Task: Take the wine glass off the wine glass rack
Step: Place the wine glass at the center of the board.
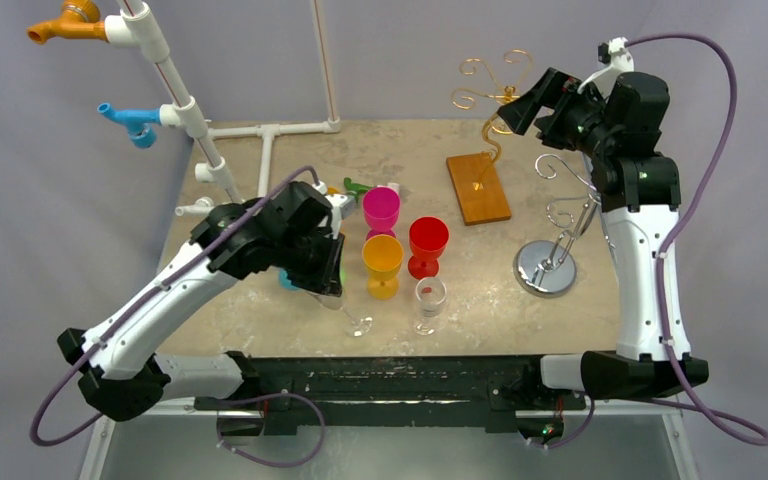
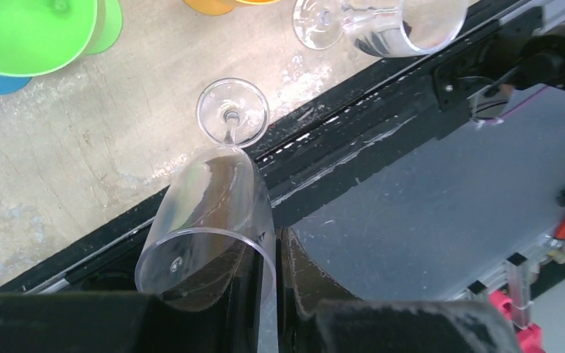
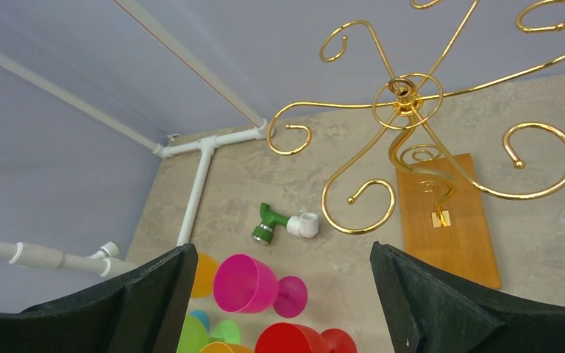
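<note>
The left end effector pinches the clear wine glass by its rim. The glass leans down, foot maybe touching the desk. The right end effector is spread wide, far off.

Table centre: goblet cluster. Upright glass just before it. Wine glass in left gripper, left of upright glass, near front edge. Board-base rack behind-right of cluster. Round-base rack farther right, nearer. Pipe frame rear left.
</note>
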